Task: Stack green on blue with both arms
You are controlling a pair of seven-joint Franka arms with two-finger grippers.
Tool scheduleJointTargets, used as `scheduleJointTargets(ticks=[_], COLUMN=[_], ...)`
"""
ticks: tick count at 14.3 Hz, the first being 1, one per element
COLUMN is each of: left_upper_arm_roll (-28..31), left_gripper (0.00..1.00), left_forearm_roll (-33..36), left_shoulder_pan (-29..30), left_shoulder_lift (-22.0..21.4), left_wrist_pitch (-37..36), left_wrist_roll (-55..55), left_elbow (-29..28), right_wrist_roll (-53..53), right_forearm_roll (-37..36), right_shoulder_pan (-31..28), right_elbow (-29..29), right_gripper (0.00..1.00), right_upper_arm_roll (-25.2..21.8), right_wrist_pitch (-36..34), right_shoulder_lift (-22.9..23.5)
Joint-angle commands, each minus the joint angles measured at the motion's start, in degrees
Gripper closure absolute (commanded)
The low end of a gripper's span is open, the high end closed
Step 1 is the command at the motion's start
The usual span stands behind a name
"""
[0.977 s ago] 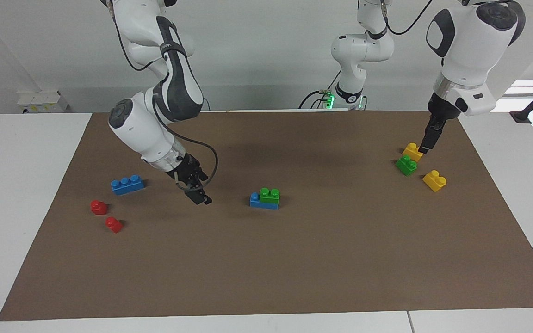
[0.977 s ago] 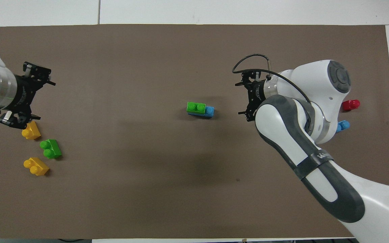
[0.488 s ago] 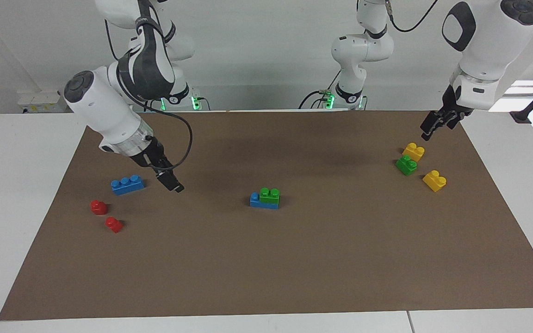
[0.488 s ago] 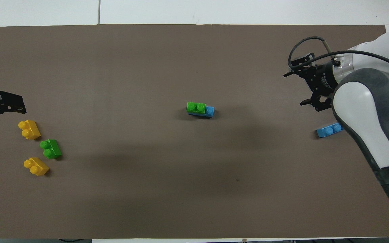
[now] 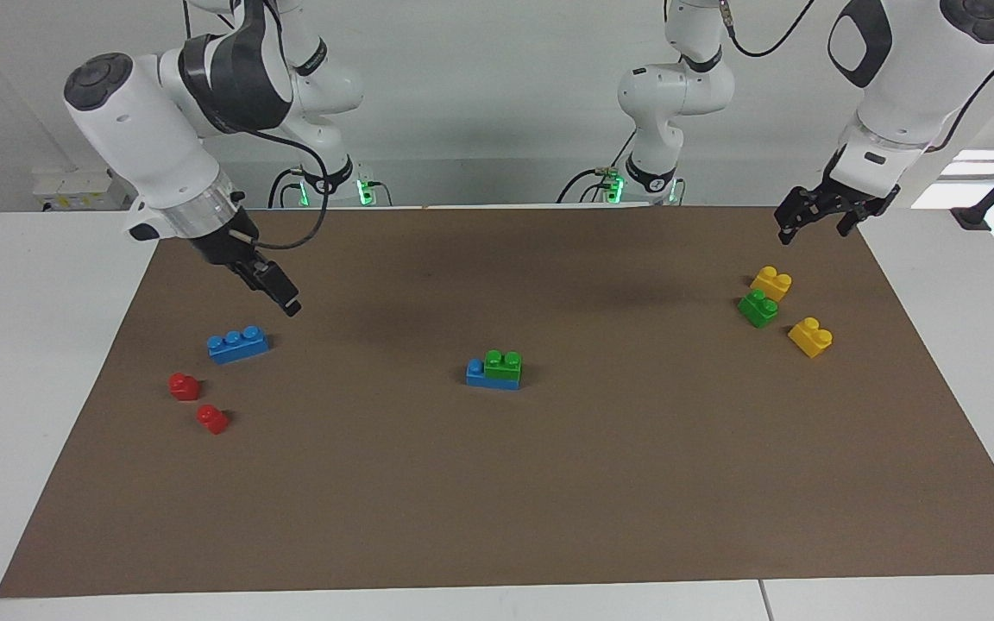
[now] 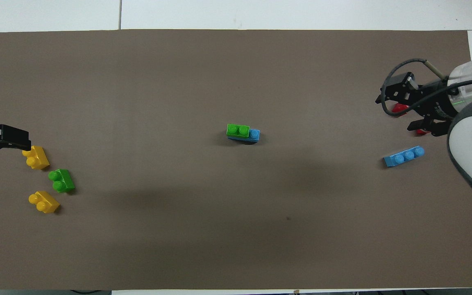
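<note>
From the facing camera, a green brick sits on top of a blue brick in the middle of the brown mat. One blue stud sticks out at the end toward the right arm. A second blue brick lies flat toward the right arm's end of the table, with two red bricks a little farther from the robots than it. The right gripper hangs in the air over the mat, near that blue brick but not touching it. Its fingers are spread wide, with nothing in them. Toward the left arm's end, a second green brick lies between two yellow bricks, close to both. The left gripper is up in the air over the mat's edge, with its fingers spread and nothing between them.

From the overhead camera, the green brick on the blue brick sits in the middle of the mat. The loose blue brick lies bare. The right gripper covers part of the red bricks. The left gripper shows just beside a yellow brick, and the loose green brick lies nearer to the robots than that one.
</note>
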Motion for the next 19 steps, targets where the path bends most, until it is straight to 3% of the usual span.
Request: scheduleJointTargets(ticks=[1,9,19], left_upper_arm_roll=[-0.5,-0.1,-0.5], left_gripper=[0.0,0.0,0.0], left_forearm_roll=[-1.7,-4.9,-4.8], left_shoulder_pan=[0.4,0.6,0.3], left_shoulder_lift=[-0.3,-0.6,-0.9], left_wrist_pitch=[-3.2,-2.3,0.7], left_wrist_roll=[1.3,1.3,1.3], left_elbow=[0.9,0.9,0.6], right_wrist_roll=[-11.3,-17.7,-23.3], right_forearm_roll=[-2.8,-5.8,-9.8], right_shoulder_pan=[-2.7,-3.6,-4.4], right_elbow=[-0.5,-0.5,0.6], right_gripper=[0.0,0.0,0.0], right_upper_arm_roll=[0.5,0.5,0.6], right_wrist_pitch=[-2.2,-9.4,-10.7], right_shoulder_lift=[-1.7,-6.1,-6.3])
